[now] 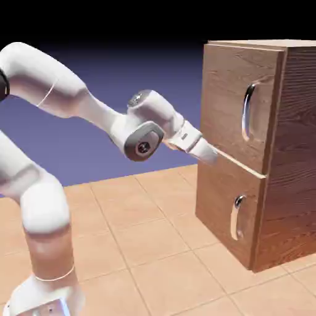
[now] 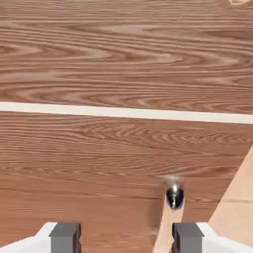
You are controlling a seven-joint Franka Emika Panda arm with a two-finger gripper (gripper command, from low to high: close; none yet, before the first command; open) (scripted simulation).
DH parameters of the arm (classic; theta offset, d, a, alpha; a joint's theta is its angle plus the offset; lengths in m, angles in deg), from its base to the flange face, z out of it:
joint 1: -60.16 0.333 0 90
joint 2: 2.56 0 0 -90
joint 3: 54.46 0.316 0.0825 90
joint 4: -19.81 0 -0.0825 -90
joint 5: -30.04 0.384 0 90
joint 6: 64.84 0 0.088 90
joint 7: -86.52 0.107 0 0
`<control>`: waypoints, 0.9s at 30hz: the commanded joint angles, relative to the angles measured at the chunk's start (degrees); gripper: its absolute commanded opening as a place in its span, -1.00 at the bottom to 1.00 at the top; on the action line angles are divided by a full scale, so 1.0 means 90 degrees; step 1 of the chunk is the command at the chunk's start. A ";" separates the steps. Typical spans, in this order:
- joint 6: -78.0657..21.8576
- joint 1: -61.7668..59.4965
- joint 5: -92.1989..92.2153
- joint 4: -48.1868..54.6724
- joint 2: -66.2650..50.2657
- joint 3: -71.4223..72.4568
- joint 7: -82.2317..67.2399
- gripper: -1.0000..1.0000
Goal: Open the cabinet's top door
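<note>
The brown wood-grain cabinet (image 1: 290, 154) stands at the exterior view's right. Its top door (image 1: 228, 92) lies flush and carries a long curved silver handle (image 1: 247, 111). Below it is the shorter door (image 1: 219, 203) with a small handle (image 1: 236, 216). My gripper (image 1: 208, 154) sits at the pale seam between the two doors, near the front's left edge and well left of the long handle. In the hand view the gripper (image 2: 126, 237) is open with nothing between its fingertips (image 2: 65, 236). Wood fills that view, crossed by the seam (image 2: 123, 112), with the small handle's end (image 2: 174, 196) below it.
The tan tiled floor (image 1: 154, 247) spreads in front of the cabinet, and a strip of it shows in the hand view's lower right (image 2: 237, 207). The white arm (image 1: 74, 92) reaches in from the left.
</note>
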 commanded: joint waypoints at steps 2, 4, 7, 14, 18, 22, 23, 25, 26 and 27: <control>-0.0134 -0.0386 -0.0512 0.0055 -0.0462 0.0421 -0.0415 0.00; -0.0267 -0.0771 -0.1024 0.0110 -0.0923 0.0842 -0.0829 0.00; -0.0467 -0.1350 -0.1791 0.0192 -0.1615 0.1474 -0.1450 0.00; -0.0935 -0.2699 -0.3582 0.0384 -0.3230 0.2947 -0.2901 0.00; -0.1202 -0.3470 -0.4606 0.0494 -0.4153 0.3789 -0.3729 0.00; -0.1469 -0.4242 -0.5629 0.0604 -0.5076 0.4631 -0.4558 0.00; -0.1535 -0.4434 -0.5885 0.0632 -0.5307 0.4841 -0.4765 0.00; -0.1669 -0.4820 -0.6397 0.0687 -0.5768 0.5262 -0.5179 0.00; -0.1736 -0.5013 -0.6653 0.0714 -0.5999 0.5473 -0.5386 0.00; -0.1802 -0.5206 -0.6909 0.0741 -0.6230 0.5683 -0.5594 0.00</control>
